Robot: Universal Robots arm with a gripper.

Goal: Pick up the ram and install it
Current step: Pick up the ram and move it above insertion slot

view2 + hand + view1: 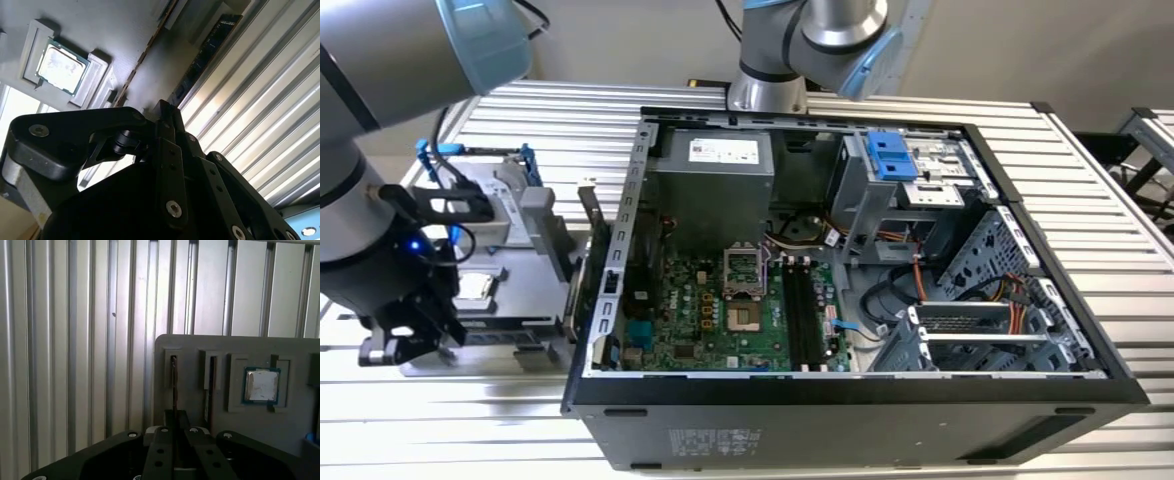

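Note:
The ram (173, 382) is a thin dark stick standing on edge in a slot of the grey parts tray (200, 345). In the second wrist view its bluish-dark face (212, 50) runs straight toward my fingertips. My gripper (174, 420) sits at the stick's near end, fingers pressed close together on it (167, 112). In the exterior view the gripper (403, 340) hangs over the tray's (520, 335) near corner, at that view's left. The motherboard's long black slots (807, 315) lie inside the open computer case (854, 385).
A square silver chip (261, 386) rests in a tray pocket beside the ram slots (478, 287). A second slot (211, 385) lies between chip and ram. A drive with a blue frame (507, 190) sits at the tray's far end. The ribbed metal table (1067, 180) carries everything.

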